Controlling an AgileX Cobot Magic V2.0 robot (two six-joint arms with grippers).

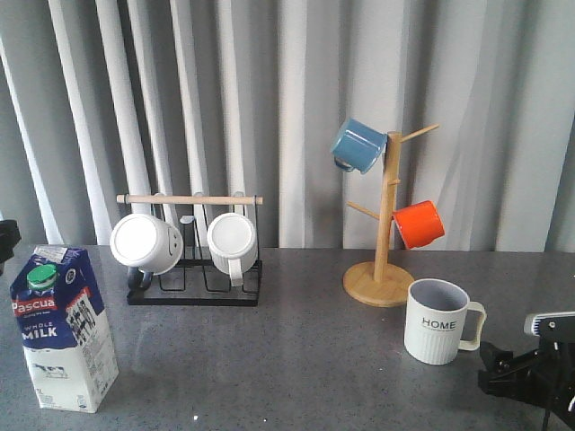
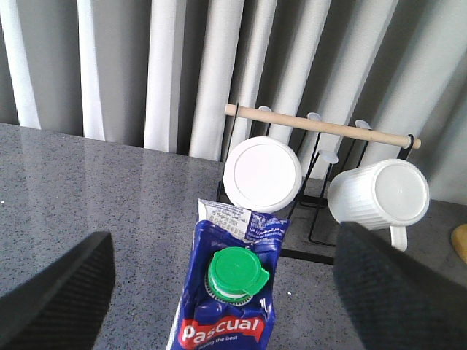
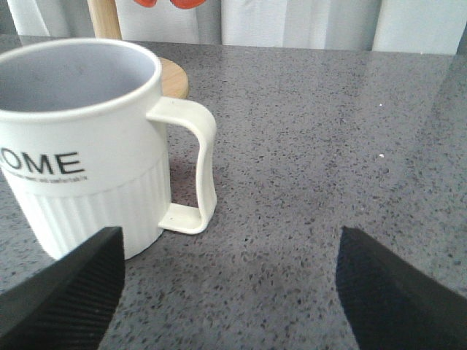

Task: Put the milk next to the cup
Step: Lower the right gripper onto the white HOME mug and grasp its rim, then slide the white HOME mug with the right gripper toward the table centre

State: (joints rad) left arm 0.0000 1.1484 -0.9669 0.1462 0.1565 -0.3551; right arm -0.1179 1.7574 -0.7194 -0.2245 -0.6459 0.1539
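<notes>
Front view count: one milk carton (image 1: 63,328), one HOME cup (image 1: 438,321), two plain white mugs (image 1: 146,243) lying on their sides on a black wire rack (image 1: 193,285) with a wooden bar across the top, and a wooden mug tree (image 1: 384,229) carrying one blue mug (image 1: 358,145) and one orange mug (image 1: 420,224). So five mugs total, one carton.

Milk stands upright on the near left of the grey speckled tabletop (image 1: 296,359), well apart from the cup, which sits over on the right just in front of the tree base, handle pointing right. Behind everything hangs a grey-white pleated curtain (image 1: 269,108).

Left claw (image 2: 226,306) is spread wide, the carton top out ahead of the fingers and not touching them; the green cap (image 2: 235,271) shows through the gap beyond the fingertips. Right claw (image 3: 226,292) is released too, fingers apart and low over bare tabletop, with the cup's handle (image 3: 191,168) just ahead of it, not touching.
</notes>
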